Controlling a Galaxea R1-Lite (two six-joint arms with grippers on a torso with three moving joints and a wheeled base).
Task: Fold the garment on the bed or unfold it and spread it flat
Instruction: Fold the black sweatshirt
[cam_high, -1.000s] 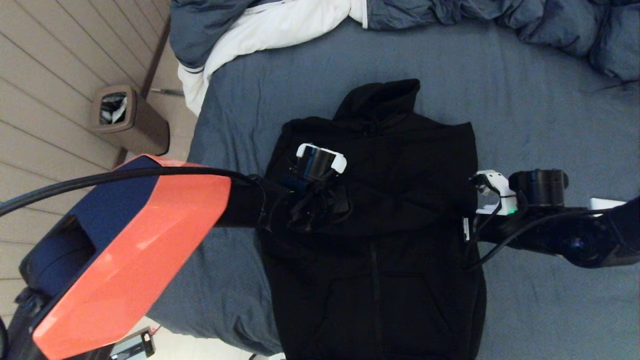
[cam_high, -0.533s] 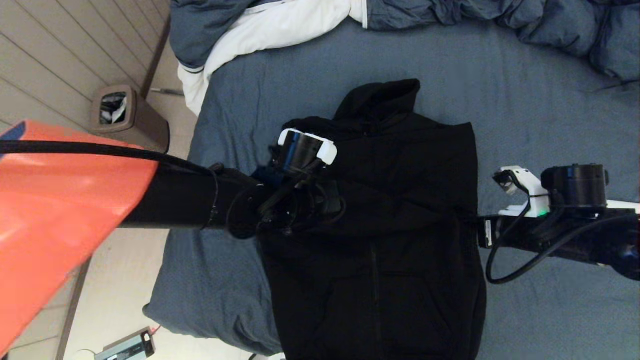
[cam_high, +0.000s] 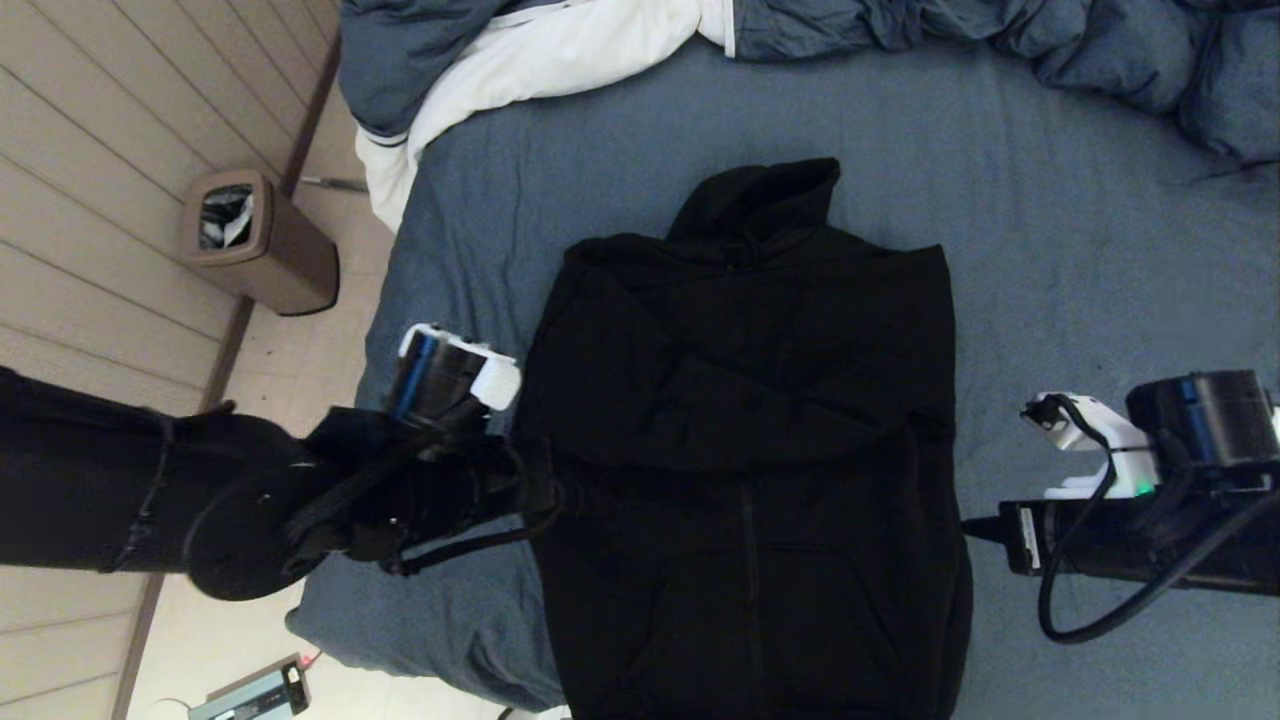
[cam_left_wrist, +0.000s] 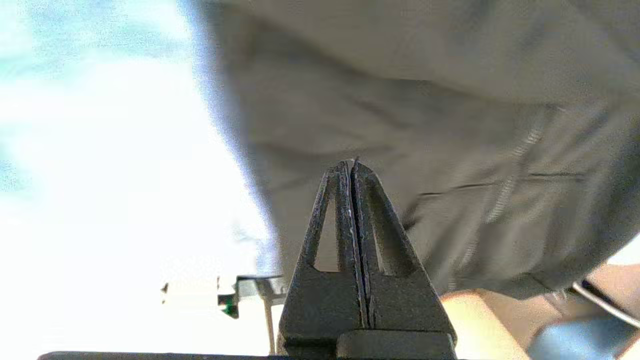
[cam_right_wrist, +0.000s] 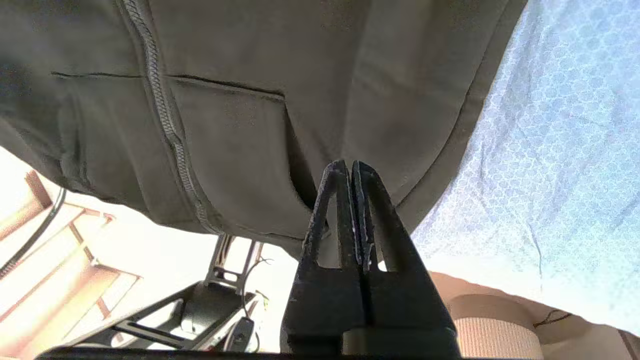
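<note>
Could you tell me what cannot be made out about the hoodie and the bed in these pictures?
- Hoodie hem: cut off by the head view's bottom edge.
- Sleeves: folded in, black on black, outlines unclear.
- Bed far end: covered by the duvet.
- Left wrist view: bed washed out by glare; hoodie blurred.

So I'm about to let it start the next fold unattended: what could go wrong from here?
The hoodie lies with its hem at the near edge of the bed, so a pull towards the robot could drag it off. Both the left gripper and the right gripper are shut and empty, so they must open before any grasp.
</note>
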